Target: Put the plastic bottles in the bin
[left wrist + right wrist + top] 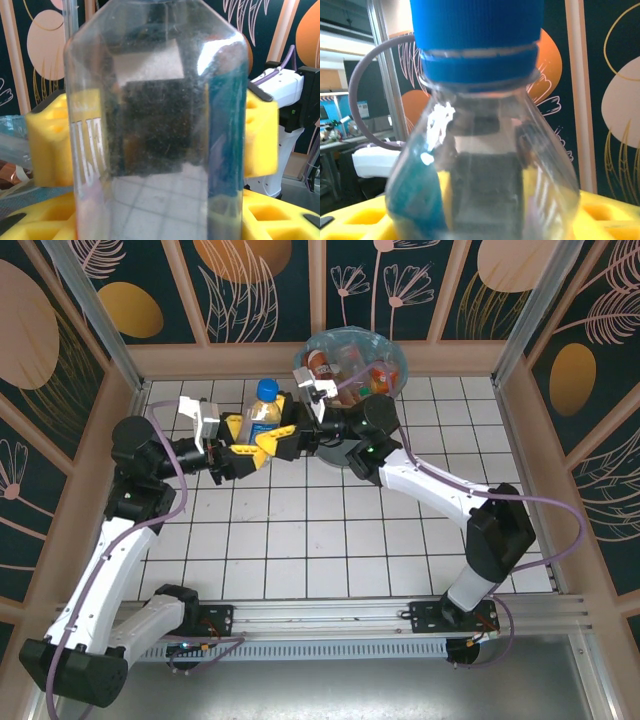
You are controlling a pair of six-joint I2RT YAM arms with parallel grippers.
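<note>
From above: gripping a blue-capped bottle (264, 412) in the left gripper (255, 448), upper centre, just left of the bin (403, 368) containing several bottles (322, 362); closing the right gripper (293, 435) around it. Left wrist: pinching it mid-frame between yellow fingers (47, 145). Right wrist: crowding its neck, clamping or not being impossible to tell. Seemingly dealing with the last one.

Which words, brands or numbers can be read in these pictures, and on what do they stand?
No text is readable for certain.
On the bottle: white label letters, too blurred to read.
On the binned bottles in the bin: red labels, print too small.
</note>
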